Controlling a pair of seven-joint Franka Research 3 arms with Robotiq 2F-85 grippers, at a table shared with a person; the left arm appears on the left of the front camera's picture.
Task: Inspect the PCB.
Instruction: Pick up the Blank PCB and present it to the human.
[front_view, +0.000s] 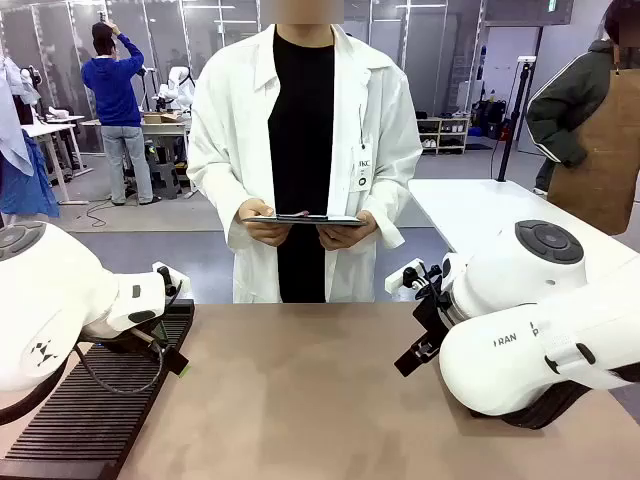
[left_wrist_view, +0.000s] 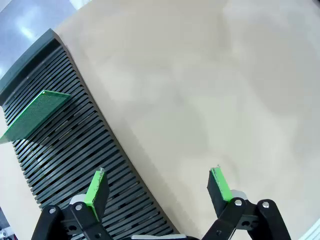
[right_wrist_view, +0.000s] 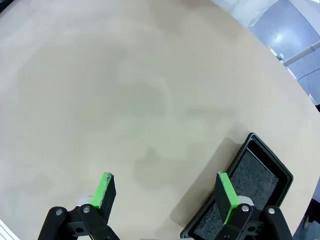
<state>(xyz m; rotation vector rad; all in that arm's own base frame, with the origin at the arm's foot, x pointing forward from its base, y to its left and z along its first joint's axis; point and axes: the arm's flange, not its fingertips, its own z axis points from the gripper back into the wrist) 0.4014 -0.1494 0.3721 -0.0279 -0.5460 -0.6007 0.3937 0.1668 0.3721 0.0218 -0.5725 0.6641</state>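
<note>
Front view: a person in a white coat is seen across the table (front_view: 320, 400), with a thin flat item (front_view: 305, 218) held level in both hands (front_view: 265, 230).

Left wrist view: the left gripper (left_wrist_view: 159, 192) is shown with fingers wide apart above the edge of a black slotted rack (left_wrist_view: 75, 150). The PCB (left_wrist_view: 35, 114) is propped tilted in the rack's far slots.

Right wrist view: the right gripper (right_wrist_view: 167, 195) is spread apart over the tabletop, beside a black tray (right_wrist_view: 257, 172).
</note>
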